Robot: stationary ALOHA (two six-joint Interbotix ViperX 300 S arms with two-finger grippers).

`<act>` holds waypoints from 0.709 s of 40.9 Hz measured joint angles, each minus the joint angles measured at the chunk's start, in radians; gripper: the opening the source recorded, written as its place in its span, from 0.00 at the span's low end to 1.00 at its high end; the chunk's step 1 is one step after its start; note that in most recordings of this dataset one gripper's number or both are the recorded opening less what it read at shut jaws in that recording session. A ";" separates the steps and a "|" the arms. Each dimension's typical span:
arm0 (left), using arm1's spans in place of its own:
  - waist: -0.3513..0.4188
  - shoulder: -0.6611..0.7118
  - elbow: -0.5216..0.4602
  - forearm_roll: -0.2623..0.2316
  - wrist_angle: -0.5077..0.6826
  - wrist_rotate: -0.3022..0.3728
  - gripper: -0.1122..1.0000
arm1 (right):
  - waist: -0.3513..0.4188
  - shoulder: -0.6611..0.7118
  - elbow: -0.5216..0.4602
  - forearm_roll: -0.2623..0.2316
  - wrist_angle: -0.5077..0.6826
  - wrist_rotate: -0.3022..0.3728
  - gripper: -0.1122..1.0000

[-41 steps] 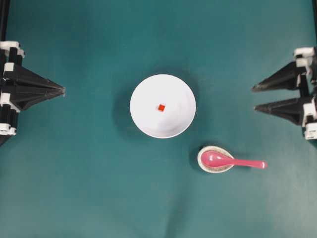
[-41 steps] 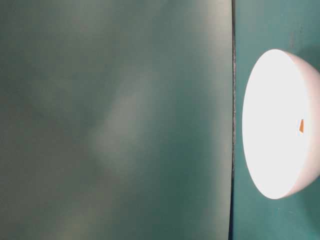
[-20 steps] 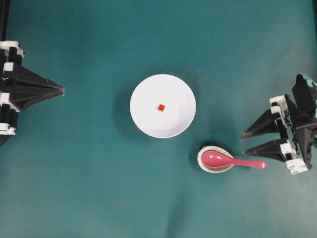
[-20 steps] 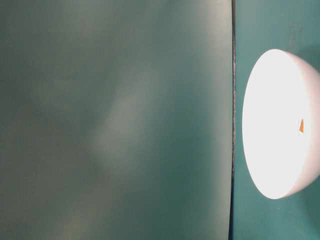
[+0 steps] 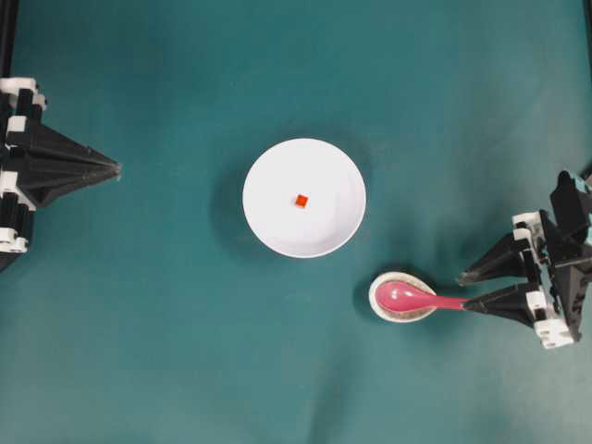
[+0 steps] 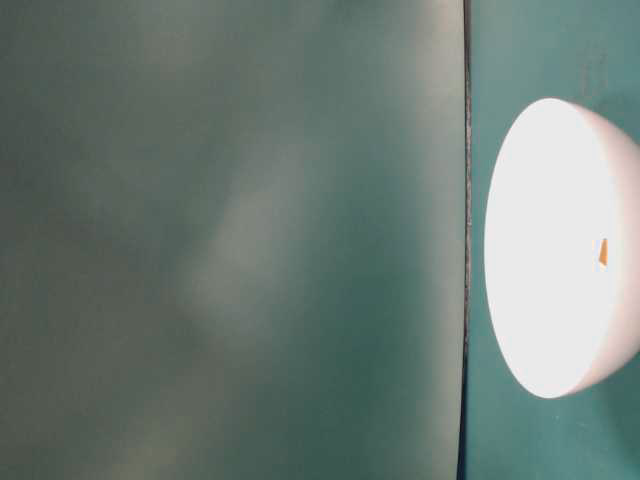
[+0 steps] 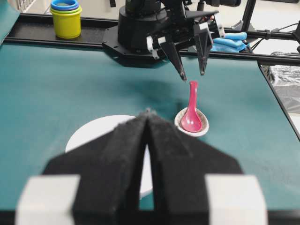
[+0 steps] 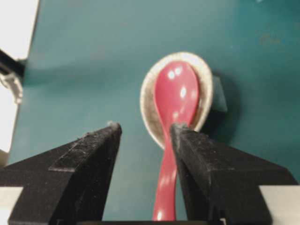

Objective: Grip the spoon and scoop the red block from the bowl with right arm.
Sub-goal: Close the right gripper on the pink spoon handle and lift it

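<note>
left gripper (image 5: 118, 169): parked at left edge of the overhead view, jaws pressed together, holding nothing; same spot as a second ago.
bowl (image 5: 268, 222): white, mid-table, well apart from both grippers.
red block (image 5: 302, 200): sits inside the bowl, near its centre, clear of the wall; unmoved.
speckled dish (image 5: 377, 289): small cream dish, below-right of the bowl, not touching it.
spoon (image 5: 416, 299): pink; head lies in the speckled dish, handle runs right over the dish rim toward the right gripper.
right gripper (image 5: 463, 289): jaws spread wide, gripping nothing; in the right wrist view the handle runs between the fingers (image 8: 201, 154), hard against the right-hand one; whether it touches, can't tell.
change: a second ago the right gripper sat at the right edge level with the bowl; now it's lower in the overhead view and straddles the end of the spoon handle. Spoon, dish and bowl haven't shifted.
table (image 5: 185, 370): teal mat.
</note>
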State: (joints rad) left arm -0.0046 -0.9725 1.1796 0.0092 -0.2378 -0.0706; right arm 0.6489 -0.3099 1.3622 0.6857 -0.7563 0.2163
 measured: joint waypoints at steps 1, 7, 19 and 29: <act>0.000 0.000 0.000 0.000 -0.002 0.000 0.10 | 0.011 0.014 0.000 0.014 -0.009 -0.002 0.59; 0.000 0.000 0.000 0.000 0.000 0.000 0.10 | 0.060 0.084 0.000 0.078 -0.044 -0.002 0.59; 0.000 0.000 0.000 0.000 0.000 0.000 0.10 | 0.084 0.184 -0.011 0.114 -0.101 -0.023 0.59; 0.000 0.000 0.000 0.000 0.000 0.000 0.10 | 0.115 0.206 -0.034 0.114 -0.098 -0.026 0.59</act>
State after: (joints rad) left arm -0.0046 -0.9725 1.1796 0.0092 -0.2378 -0.0706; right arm 0.7639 -0.1043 1.3284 0.7992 -0.8544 0.1902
